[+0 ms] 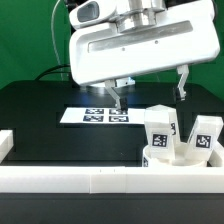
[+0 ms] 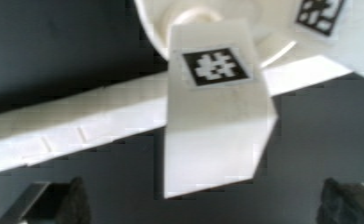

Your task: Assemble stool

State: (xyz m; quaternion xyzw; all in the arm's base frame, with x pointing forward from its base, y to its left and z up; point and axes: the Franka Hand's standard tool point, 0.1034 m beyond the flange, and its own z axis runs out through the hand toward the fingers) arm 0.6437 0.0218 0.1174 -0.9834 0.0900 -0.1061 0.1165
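Observation:
The white round seat (image 1: pixel 163 160) lies at the exterior view's right, against the front rail. Two white block legs with black-and-white tags stand up out of it: one leg (image 1: pixel 160 128) nearer the middle, the other leg (image 1: pixel 207 136) at the right. My gripper (image 1: pixel 150 92) hangs open and empty above and behind them, touching nothing. In the wrist view a tagged leg (image 2: pixel 216 110) reaches from the seat (image 2: pixel 200 15) toward my gripper (image 2: pixel 200 205). The dark fingertips (image 2: pixel 54 200) stand wide apart, with only the leg's end between them, untouched. A second tag (image 2: pixel 316 12) shows at the edge.
The marker board (image 1: pixel 100 115) lies flat on the black table behind the stool. A long white border rail (image 1: pixel 90 181) runs along the front, with a raised end piece (image 1: pixel 5 145) at the exterior view's left. The rail (image 2: pixel 72 125) crosses the wrist view diagonally.

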